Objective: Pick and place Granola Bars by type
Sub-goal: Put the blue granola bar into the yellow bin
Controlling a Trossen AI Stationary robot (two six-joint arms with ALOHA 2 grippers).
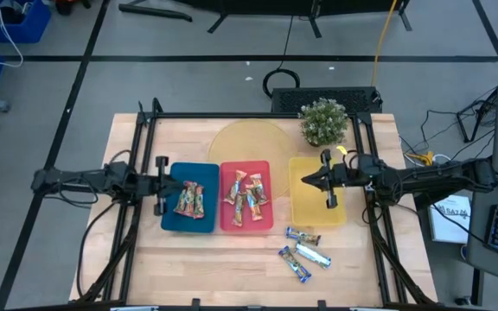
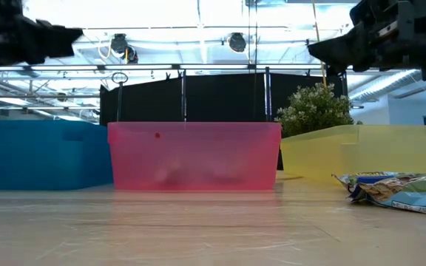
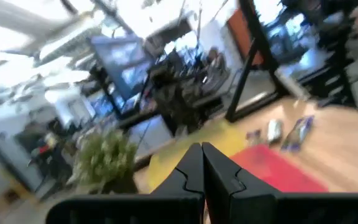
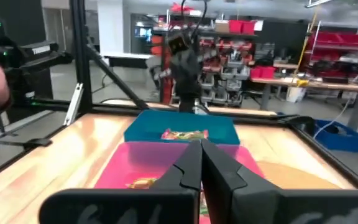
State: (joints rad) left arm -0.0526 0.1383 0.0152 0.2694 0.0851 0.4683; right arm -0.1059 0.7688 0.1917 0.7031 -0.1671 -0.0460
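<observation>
Red-green bars (image 1: 189,200) lie in the blue tray (image 1: 169,216). Orange-gold bars (image 1: 245,195) lie in the red tray (image 1: 266,220). Several blue-silver bars (image 1: 305,251) lie flat on the wood near the table's front, also seen in the low view (image 2: 401,189). The yellow tray (image 1: 305,212) holds nothing. My left gripper (image 1: 171,183) hovers shut above the blue tray's left edge, fingers (image 3: 202,163) together. My right gripper (image 1: 308,180) hovers shut over the yellow tray, fingers (image 4: 201,163) together, holding nothing.
A small potted plant (image 1: 323,121) stands behind the yellow tray at the far edge. A pale round mat (image 1: 240,142) lies behind the red tray. Black frame rails (image 1: 137,173) run along both table sides. Bare wood (image 1: 206,268) lies in front of the trays.
</observation>
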